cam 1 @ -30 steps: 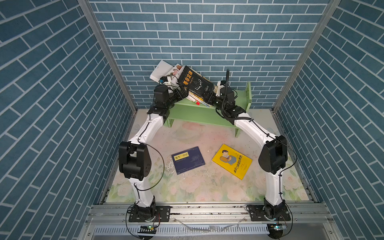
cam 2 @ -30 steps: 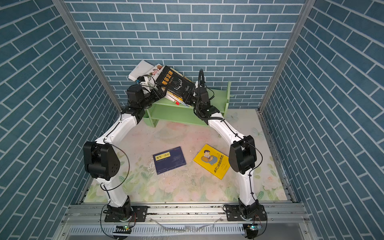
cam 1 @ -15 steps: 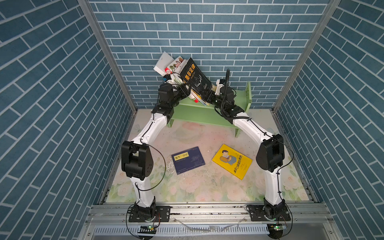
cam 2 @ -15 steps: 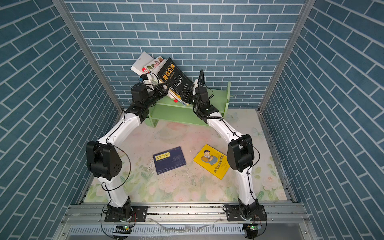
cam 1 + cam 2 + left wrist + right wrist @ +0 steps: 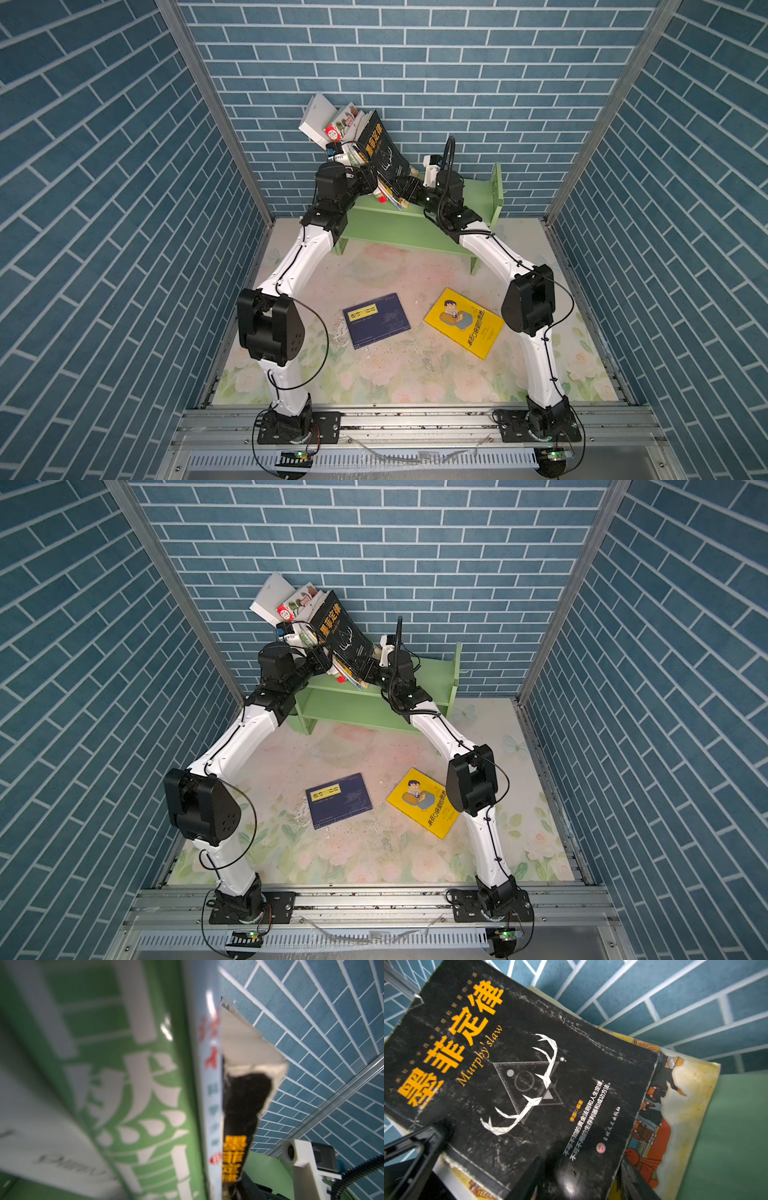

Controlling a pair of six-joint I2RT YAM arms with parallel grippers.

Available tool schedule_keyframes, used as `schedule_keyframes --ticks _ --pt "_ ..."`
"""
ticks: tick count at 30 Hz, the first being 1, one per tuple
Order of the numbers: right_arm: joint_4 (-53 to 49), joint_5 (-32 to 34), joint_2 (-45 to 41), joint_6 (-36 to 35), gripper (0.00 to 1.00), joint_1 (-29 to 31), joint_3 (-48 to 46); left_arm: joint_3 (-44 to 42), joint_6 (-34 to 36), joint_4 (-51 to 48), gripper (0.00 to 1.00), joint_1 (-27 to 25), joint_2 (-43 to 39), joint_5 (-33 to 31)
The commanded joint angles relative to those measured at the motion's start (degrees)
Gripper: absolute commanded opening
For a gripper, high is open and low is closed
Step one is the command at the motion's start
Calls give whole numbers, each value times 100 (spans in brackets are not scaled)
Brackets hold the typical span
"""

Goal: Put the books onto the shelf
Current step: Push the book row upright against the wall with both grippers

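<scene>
judging the leaning books [image 5: 376, 145] heavy, slippery; clamp low by spines; left gripper [image 5: 368, 183], right gripper [image 5: 401, 192] jaws: open or gripping, cannot tell

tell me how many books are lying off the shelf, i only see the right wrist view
Observer: Two lie flat on the mat, a navy book and a bright yellow book.
Operator: is the black book's bunch standing straight
Observer: No, in both top views the black book and those behind it lean steeply toward the left arm.
Operator: what's outermost on the far side
Observer: A white book, at the end opposite the black one.
</scene>
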Motion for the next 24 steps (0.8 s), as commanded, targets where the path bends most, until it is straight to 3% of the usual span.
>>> schedule_keyframes --ticks 1,5,11,16,24 --pt "-1167 -953 987 -210 57 662 273 37 1967 433 42 -412 -582 1008" --pt "-1017 -1093 1435 56 58 782 1053 22 2529 111 44 -410 -726 782" --pt "-328 -1229 1831 617 60 925 1463 -219 3119 -94 52 -346 -874 367" --pt "-410 -1155 1877 661 61 1016 1555 -367 3150 -161 58 -215 -870 171" --pt "-535 -973 1791 688 62 1019 1234 -790 2779 122 77 36 -822 95"
